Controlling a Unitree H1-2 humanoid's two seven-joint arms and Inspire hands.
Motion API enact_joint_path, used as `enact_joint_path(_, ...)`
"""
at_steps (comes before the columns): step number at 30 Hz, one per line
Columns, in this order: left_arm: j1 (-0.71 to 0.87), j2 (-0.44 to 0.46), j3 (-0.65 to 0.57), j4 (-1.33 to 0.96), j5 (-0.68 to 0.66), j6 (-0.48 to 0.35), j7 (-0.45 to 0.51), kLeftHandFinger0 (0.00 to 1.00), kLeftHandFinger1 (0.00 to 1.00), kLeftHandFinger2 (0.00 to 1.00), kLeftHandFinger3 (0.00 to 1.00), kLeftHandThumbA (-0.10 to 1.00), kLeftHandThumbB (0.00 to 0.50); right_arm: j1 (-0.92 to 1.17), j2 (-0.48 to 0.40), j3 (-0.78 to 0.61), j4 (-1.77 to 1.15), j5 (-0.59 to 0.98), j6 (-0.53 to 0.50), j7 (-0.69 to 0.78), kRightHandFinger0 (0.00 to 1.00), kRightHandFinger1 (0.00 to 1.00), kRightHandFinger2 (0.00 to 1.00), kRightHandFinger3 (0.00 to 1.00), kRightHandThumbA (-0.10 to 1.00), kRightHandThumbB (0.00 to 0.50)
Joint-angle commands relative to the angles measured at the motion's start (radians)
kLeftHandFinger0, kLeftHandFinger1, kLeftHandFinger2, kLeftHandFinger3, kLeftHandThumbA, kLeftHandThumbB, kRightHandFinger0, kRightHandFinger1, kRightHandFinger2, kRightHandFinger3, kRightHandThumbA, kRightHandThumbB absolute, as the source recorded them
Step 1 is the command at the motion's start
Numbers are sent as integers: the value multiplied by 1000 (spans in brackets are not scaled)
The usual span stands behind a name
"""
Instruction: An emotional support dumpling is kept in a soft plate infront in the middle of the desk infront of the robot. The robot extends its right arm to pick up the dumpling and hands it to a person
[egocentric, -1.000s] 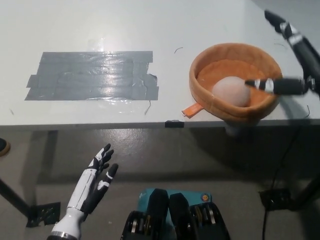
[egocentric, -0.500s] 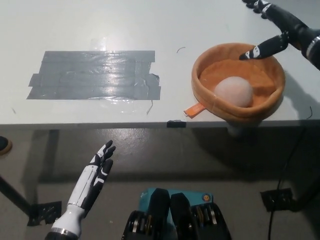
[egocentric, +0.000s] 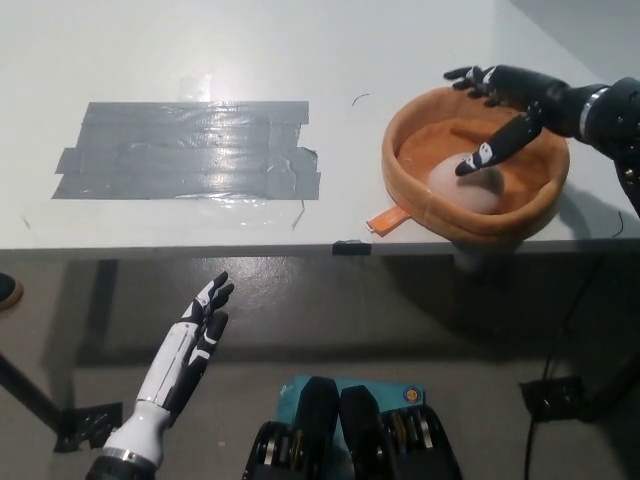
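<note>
One black right hand (egocentric: 510, 100) hangs spread and empty over the soft orange round plate (egocentric: 410, 185), a fingertip (egocentric: 468, 166) at the pale white round dumpling (egocentric: 465, 186) lying inside; the plate sits at the white desk's (egocentric: 200, 40) near edge; grey tape patch (egocentric: 185, 150) lies well left; white left hand (egocentric: 195, 340) rests spread below the desk edge.
</note>
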Motion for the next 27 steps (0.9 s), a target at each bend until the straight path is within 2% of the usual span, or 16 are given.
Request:
enact_joint_path(1,-14,13,8,-35,4,-1,-4,1000,1000,1000,1000,1000,81,-56,-23,1,-29,19,28,99,1000,1000,1000,1000,1000,438)
enact_joint_path(4,-16,14,5,-29,12,-12,-1,1000,1000,1000,1000,1000,57,-62,-21,3,-5,8,17,108,1000,1000,1000,1000,1000,469)
enact_joint_path(7,-20,12,7,-26,7,-6,-3,1000,1000,1000,1000,1000,74,-59,-21,6,-4,-2,17,110,1000,1000,1000,1000,1000,438)
enact_joint_path(9,-23,10,7,-25,7,-7,-1,1000,1000,1000,1000,997,72,-59,-25,13,-11,-13,21,114,1000,1000,1000,1000,1000,436)
enact_joint_path(10,-22,11,8,-27,7,-8,-1,1000,1000,1000,1000,994,68,-61,-24,21,2,-25,21,112,1000,1000,1000,1000,1000,459)
enact_joint_path(13,-23,11,6,-30,8,-5,-3,1000,1000,1000,1000,994,59,-56,-24,33,13,-50,17,89,1000,1000,1000,1000,1000,473)
enact_joint_path(27,-29,7,12,-30,-5,-6,-2,1000,1000,1000,1000,991,53,-34,-10,18,48,-92,-15,22,1000,1000,1000,1000,1000,450)
